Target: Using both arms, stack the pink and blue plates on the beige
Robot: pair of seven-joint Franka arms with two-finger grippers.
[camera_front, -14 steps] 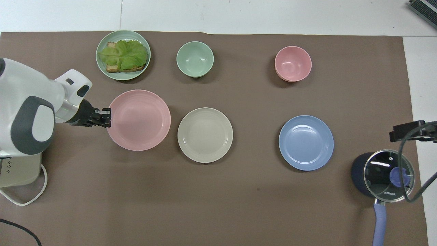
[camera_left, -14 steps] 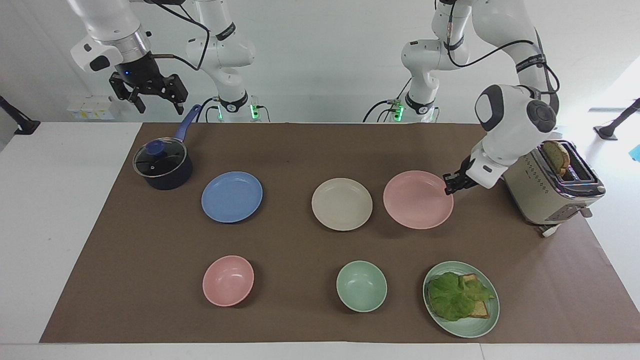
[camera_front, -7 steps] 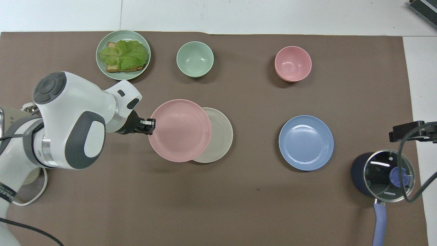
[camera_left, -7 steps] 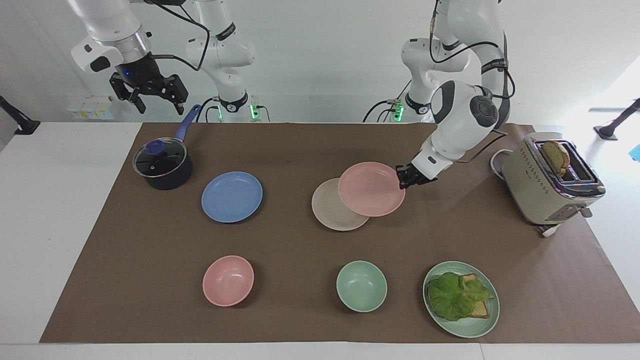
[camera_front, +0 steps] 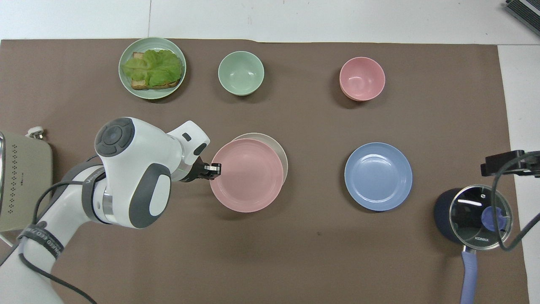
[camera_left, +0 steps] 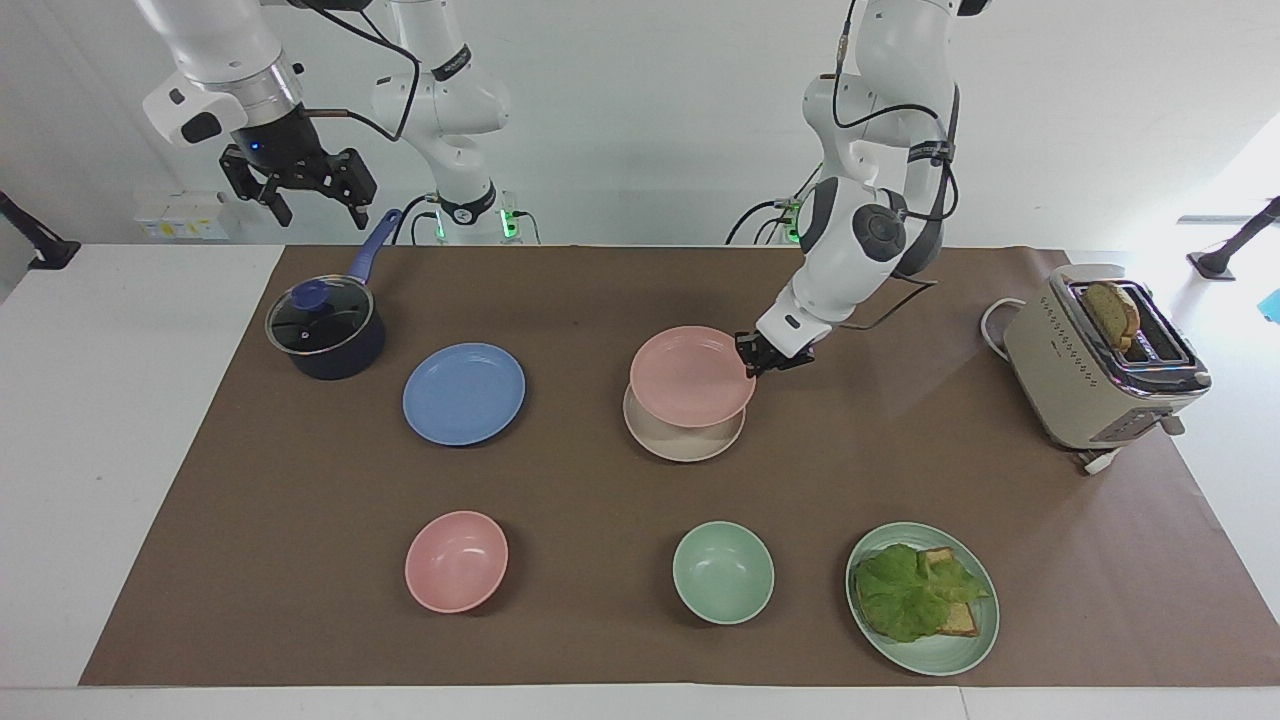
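Since the earlier frames, we see the pink plate point(camera_left: 691, 375) carried in from beside the toaster point(camera_left: 1100, 370) to the frame's centre. In the facing view it hangs raised and slightly tilted over the beige plate point(camera_left: 686, 441), pinched at its rim by the left gripper point(camera_left: 757, 352), jaws closed narrow on that edge. The right gripper point(camera_left: 300, 180) waits at upper left, jaws spread wide and empty, above the pot point(camera_left: 325, 335). The blue plate point(camera_left: 464, 393) lies flat at centre left.

In the overhead view the pink plate point(camera_front: 247, 175) sits off-centre over the beige plate point(camera_front: 282, 148), leaving a crescent uncovered toward the upper right. Released so, we judge it could land askew and slide off, since an edge grip lets it droop. Being round, it has no long axis; it faces upward.
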